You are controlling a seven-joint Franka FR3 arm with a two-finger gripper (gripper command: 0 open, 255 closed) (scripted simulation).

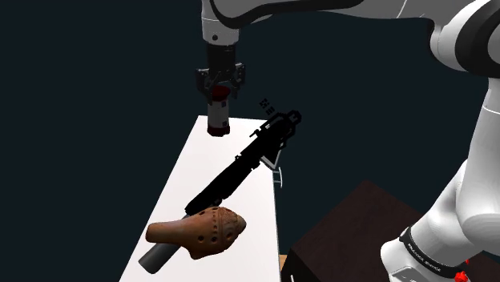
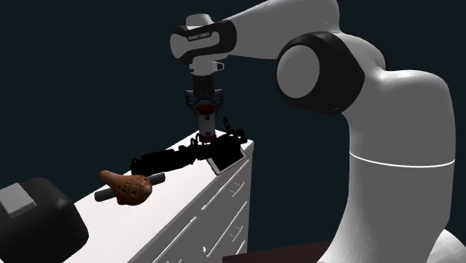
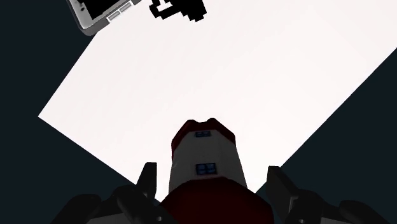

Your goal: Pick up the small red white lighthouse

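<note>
White-topped cabinet [image 1: 204, 164], drawer fronts [image 2: 228, 202] down its side, flat dark blue-black backdrop

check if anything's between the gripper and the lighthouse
Nothing visible. The gripper sits right over the lighthouse, with its open fingers flanking the top without touching it. The long black thing and the brown piece lie further along the table.

Clearance on white top [image 1: 180, 184]: far end open, near end blocked.
Lighthouse [image 1: 218, 120] stood with bare surface all round. Long black object [image 1: 240, 164] lay diagonally across the middle of the white top, near but apart. Brown pierced piece [image 1: 200, 231] and grey cylinder [image 1: 156, 256] crowded the near end.
</note>
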